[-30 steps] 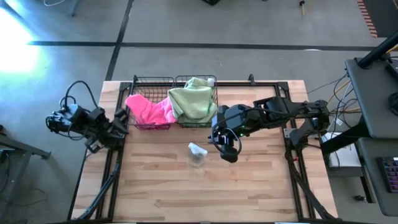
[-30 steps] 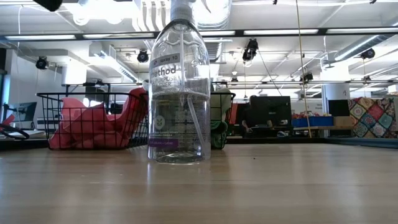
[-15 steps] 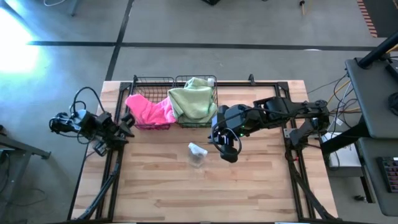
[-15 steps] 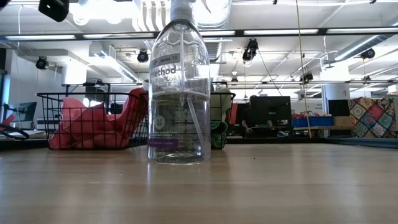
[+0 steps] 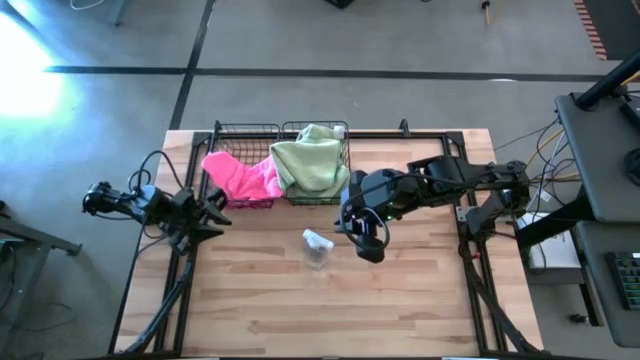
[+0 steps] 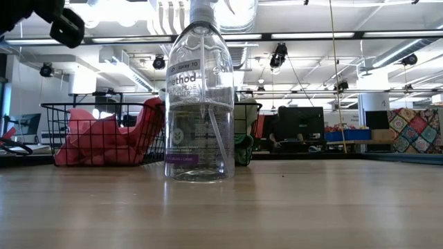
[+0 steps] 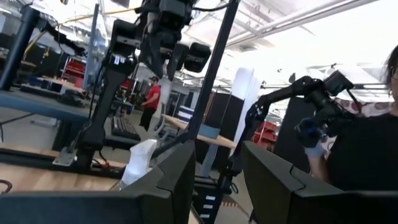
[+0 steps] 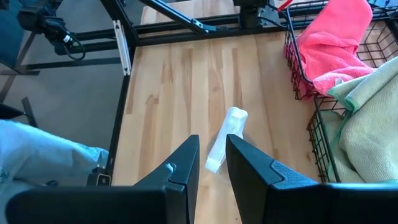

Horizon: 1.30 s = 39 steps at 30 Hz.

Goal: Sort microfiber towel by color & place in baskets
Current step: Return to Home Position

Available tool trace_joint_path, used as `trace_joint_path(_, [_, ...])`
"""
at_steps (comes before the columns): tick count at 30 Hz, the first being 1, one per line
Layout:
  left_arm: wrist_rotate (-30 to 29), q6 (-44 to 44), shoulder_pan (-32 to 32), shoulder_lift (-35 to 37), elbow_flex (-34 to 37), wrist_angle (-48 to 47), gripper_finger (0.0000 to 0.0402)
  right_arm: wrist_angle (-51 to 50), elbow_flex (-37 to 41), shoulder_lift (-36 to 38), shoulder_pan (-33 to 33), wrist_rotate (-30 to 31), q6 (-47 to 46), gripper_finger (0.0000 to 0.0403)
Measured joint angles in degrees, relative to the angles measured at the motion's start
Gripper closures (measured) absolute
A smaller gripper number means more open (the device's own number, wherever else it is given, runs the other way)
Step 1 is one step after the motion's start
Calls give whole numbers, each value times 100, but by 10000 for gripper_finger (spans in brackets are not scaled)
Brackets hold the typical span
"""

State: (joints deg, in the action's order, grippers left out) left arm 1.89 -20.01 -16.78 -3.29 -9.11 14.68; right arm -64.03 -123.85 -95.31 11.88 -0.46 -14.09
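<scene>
Soft, light and floppy, the pink towel (image 5: 240,178) is slumping in the left basket (image 5: 245,127) just ahead of our left gripper (image 5: 217,211), and the green towel (image 5: 310,160) is heaping over the right basket (image 5: 346,170) beside our right gripper (image 5: 366,240). We are holding both grippers empty, fingers slightly parted. We are judging any regrasp best pinched on a raised top fold, since the cloth will sag and could snag on wire. A clear spray bottle (image 5: 317,247) is standing close beside the right gripper.

In the low view, a clear spray bottle (image 6: 199,104) hid most of the right basket (image 6: 255,116) and its green towel (image 6: 242,146); the bottle's top was cut off by the upper edge.
</scene>
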Motion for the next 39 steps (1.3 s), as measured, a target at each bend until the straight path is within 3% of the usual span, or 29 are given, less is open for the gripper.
trace_joint_path(10, [-117,189,0,7,236,83,286,-3,60,0,0,-5,177,330])
trace_joint_path(20, [-184,225,0,7,820,948,286,-3,201,0,0,-21,322,330])
trace_joint_path(28, [-195,396,0,-9,848,852,286,10,211,0,0,-40,496,330])
trace_joint_path(31, [-195,474,0,-11,848,590,286,235,287,0,-3,-451,710,330])
trace_joint_path(35, [-195,457,0,-11,848,369,286,779,414,0,-26,-1465,966,330])
trace_joint_path(39, [-195,457,0,-11,848,365,286,961,647,9,-21,-1606,786,330])
